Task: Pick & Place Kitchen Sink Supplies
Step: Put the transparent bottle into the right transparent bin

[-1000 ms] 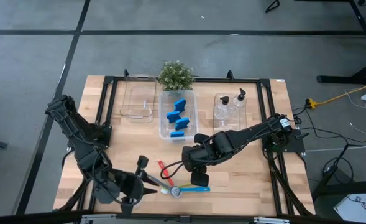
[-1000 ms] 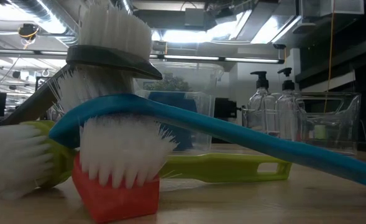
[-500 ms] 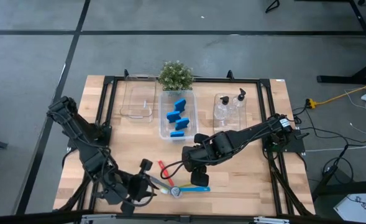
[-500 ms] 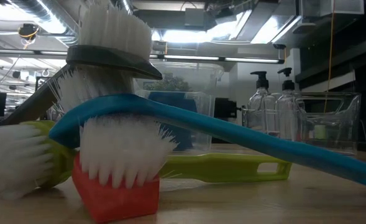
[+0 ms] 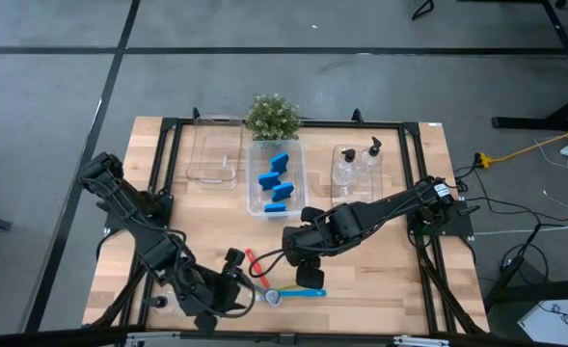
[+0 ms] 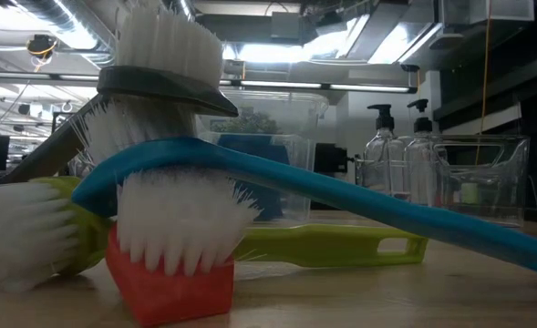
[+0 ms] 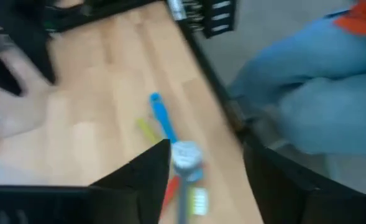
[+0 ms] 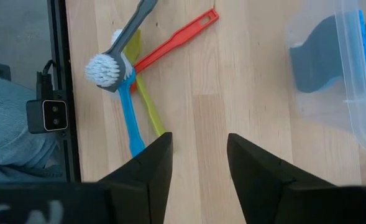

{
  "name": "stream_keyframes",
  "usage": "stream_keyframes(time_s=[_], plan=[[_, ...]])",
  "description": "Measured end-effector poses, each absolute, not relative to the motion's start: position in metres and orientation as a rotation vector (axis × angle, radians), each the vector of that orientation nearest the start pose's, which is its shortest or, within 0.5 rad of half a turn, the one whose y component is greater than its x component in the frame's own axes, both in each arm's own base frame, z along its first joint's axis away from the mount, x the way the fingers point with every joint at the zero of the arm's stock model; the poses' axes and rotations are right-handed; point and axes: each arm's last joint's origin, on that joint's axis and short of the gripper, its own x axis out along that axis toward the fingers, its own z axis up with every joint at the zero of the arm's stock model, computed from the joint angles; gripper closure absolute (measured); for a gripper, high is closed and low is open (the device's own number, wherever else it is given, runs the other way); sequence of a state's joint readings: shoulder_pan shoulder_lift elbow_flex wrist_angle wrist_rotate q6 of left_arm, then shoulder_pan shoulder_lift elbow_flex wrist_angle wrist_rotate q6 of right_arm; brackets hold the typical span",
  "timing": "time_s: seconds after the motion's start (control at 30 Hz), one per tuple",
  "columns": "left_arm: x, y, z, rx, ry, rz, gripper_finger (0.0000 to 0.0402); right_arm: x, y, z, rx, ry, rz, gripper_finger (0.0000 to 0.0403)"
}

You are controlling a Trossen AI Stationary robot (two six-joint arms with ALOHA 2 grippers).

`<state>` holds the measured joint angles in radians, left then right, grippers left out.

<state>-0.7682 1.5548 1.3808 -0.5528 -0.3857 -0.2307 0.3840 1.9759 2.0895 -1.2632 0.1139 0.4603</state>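
Four long-handled brushes lie crossed in a pile near the table's near edge: red (image 5: 255, 262), blue (image 5: 305, 292), yellow-green (image 8: 146, 107) and grey, its white head (image 5: 272, 297) on top. My left gripper (image 5: 229, 281) is open and stands over the grey handle's end; the left wrist view shows the brush heads (image 7: 186, 157) ahead between its fingers. My right gripper (image 5: 299, 258) is open just beyond the pile, toward the far side. Blue sponges (image 5: 276, 178) lie in the middle bin. Two pump bottles (image 5: 356, 162) stand in the right bin.
Three clear bins line the far side: left bin (image 5: 216, 159), middle bin (image 5: 298, 188), right bin (image 5: 388, 169). The potted plant (image 5: 272, 116) stands behind them. A person in blue (image 7: 307, 93) is beyond the near edge. A black frame runs along the table's edges.
My left arm has come down a little by the brush pile, and its gripper has opened wider. The brushes and my right arm have kept still.
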Motion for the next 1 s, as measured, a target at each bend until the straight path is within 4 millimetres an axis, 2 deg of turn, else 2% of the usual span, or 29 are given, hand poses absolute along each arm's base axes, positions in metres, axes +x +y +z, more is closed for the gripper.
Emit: stream_keyframes(time_s=[0.1,0.2,0.43,0.53,0.7,1.0], plan=[[0.253,-0.227,0.318,0.182,0.648,-0.258,0.0185,0.372,0.147,0.346,0.126,1.137,-0.021,0.025],[0.253,-0.228,0.317,0.126,0.686,-0.309,0.0181,0.372,0.147,0.346,0.126,1.137,-0.021,0.025],[0.232,-0.223,0.327,-0.102,0.874,-0.491,0.0194,0.373,0.147,0.346,0.124,1.129,-0.019,0.025],[0.222,-0.222,0.326,-0.132,0.971,-0.524,0.02,0.374,0.146,0.346,0.097,1.109,-0.031,0.025],[0.209,-0.224,0.32,-0.13,1.079,-0.487,0.0205,0.375,0.146,0.347,0.087,1.096,-0.046,0.025],[0.205,-0.223,0.318,-0.169,1.128,-0.432,0.0205,0.375,0.146,0.347,0.087,1.096,-0.046,0.025]])
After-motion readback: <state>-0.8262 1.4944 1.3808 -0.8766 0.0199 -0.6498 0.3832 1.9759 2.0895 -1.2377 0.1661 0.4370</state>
